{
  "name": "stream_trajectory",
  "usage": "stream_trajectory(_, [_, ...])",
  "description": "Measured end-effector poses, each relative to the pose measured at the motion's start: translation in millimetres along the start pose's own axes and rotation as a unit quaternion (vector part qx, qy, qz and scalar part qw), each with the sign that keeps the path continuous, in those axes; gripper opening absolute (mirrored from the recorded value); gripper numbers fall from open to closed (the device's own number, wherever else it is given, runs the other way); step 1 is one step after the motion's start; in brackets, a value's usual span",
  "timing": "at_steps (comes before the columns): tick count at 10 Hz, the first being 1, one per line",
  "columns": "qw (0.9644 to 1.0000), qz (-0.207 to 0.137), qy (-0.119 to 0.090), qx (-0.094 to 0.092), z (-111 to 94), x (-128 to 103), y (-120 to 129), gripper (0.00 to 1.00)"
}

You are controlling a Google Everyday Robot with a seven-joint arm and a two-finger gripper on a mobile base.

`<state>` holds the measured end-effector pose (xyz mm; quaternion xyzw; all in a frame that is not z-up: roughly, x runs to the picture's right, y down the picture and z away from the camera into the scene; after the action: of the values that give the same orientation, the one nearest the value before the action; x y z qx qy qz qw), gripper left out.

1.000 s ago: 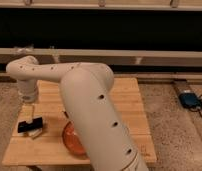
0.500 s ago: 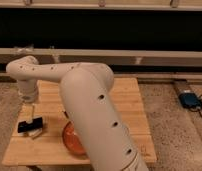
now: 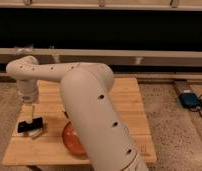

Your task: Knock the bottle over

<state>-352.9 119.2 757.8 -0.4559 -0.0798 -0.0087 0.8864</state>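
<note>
My gripper [image 3: 32,116] hangs from the white arm over the left part of the wooden table [image 3: 124,100], just above a flat black block [image 3: 29,126]. A small whitish shape [image 3: 37,133] shows at the block's near right edge. It looks like the bottle, low against the table and partly hidden by the block. I cannot tell whether it stands or lies. An orange bowl [image 3: 71,141] sits to its right, mostly hidden behind my forearm.
My bulky white arm [image 3: 94,115] crosses the table's middle and front. A dark wall and a grey ledge [image 3: 144,54] run behind the table. A blue device [image 3: 191,99] lies on the floor at the right.
</note>
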Motion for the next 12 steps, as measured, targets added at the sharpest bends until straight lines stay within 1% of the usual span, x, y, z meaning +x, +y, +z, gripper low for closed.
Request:
stream_trajectory(4, [1.0000,0.000,0.000,0.000,-0.3,0.2,-0.3,0.80])
stream_trajectory(5, [1.0000,0.001,0.004,0.001,-0.3,1.4,-1.3,0.80])
stream_trajectory(7, [0.9997,0.002,0.018,0.016,-7.4,4.3,-9.4,0.80])
stream_trajectory(8, [0.9994,0.007,0.023,0.026,-13.3,12.9,-20.5,0.80])
stream_trajectory(11, [0.9974,0.033,0.041,0.050,-30.2,48.5,-62.2,0.80])
stream_trajectory(12, [0.9959,0.047,0.047,0.062,-38.1,67.2,-77.4,0.80])
